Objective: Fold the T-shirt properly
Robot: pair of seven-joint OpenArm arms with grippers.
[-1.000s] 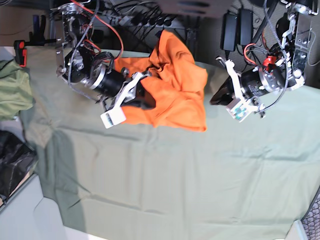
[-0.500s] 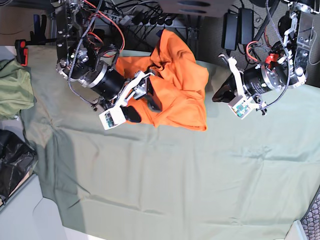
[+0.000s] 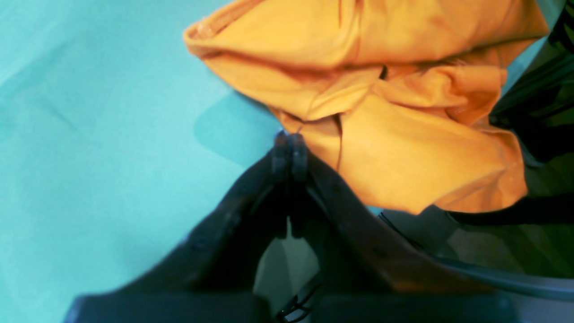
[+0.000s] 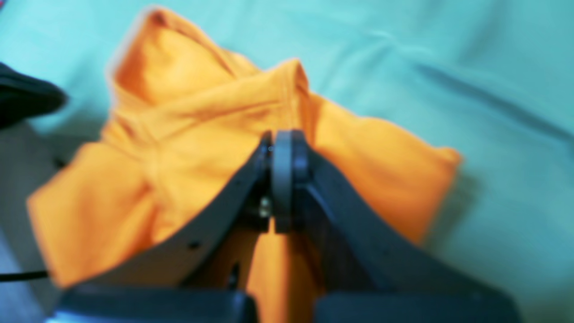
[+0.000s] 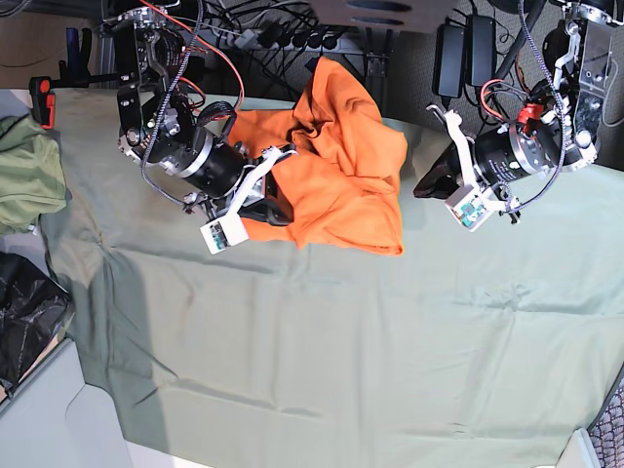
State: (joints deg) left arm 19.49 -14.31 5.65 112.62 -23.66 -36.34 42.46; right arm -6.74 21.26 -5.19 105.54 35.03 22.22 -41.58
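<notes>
The orange T-shirt (image 5: 346, 166) lies crumpled at the far middle of the sage-green cloth (image 5: 341, 341). It also shows in the left wrist view (image 3: 403, 134) and the right wrist view (image 4: 188, 148). My right gripper (image 5: 273, 210) hovers above the shirt's lower left part. Its jaws are closed and empty above the T-shirt (image 4: 282, 143). My left gripper (image 5: 421, 187) hovers just right of the shirt's right edge. It is shut and empty (image 3: 289, 146), its tips beside the shirt's edge.
An olive-green garment (image 5: 24, 175) lies at the left edge, with a black bag (image 5: 29, 331) below it. A red clamp (image 5: 41, 102) sits at the far left corner. Cables and power bricks (image 5: 463, 49) lie behind the table.
My right gripper was open over the shirt half a second ago and has now closed above its lower left part. The left arm has barely moved.
</notes>
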